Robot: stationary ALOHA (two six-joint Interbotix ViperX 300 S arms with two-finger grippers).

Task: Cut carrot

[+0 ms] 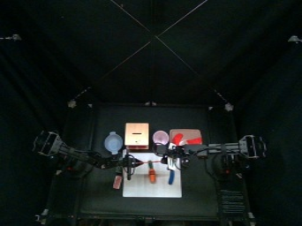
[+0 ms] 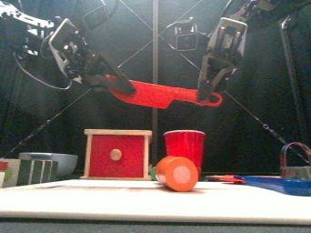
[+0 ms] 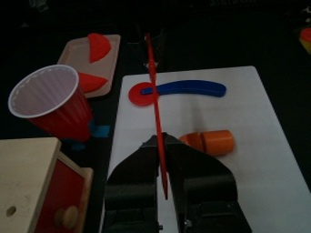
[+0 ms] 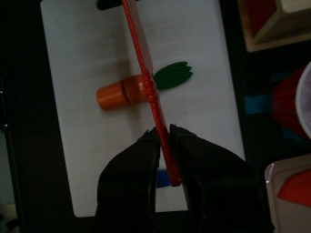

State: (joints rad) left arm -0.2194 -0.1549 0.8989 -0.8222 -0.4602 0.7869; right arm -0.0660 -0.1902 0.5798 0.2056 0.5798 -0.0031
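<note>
The carrot (image 4: 119,93), a short orange piece with a green end (image 4: 173,74), lies on the white board (image 4: 85,36). It also shows in the left wrist view (image 3: 209,139) and, near and large, in the front view (image 2: 176,173). My left gripper (image 2: 104,80) and right gripper (image 2: 209,86) are each shut on one end of a long thin red toy knife (image 2: 158,93). They hold it level in the air above the board. In the right wrist view the knife (image 4: 144,73) crosses over the carrot. A short blue stick (image 3: 183,88) on a red disc lies on the board.
A red cup (image 2: 185,146) and a wooden box with a red face (image 2: 118,153) stand behind the board. A tray with red pieces (image 3: 91,50) lies past the cup. The blue stick (image 2: 274,185) is at the right and a grey container (image 2: 43,166) at the left.
</note>
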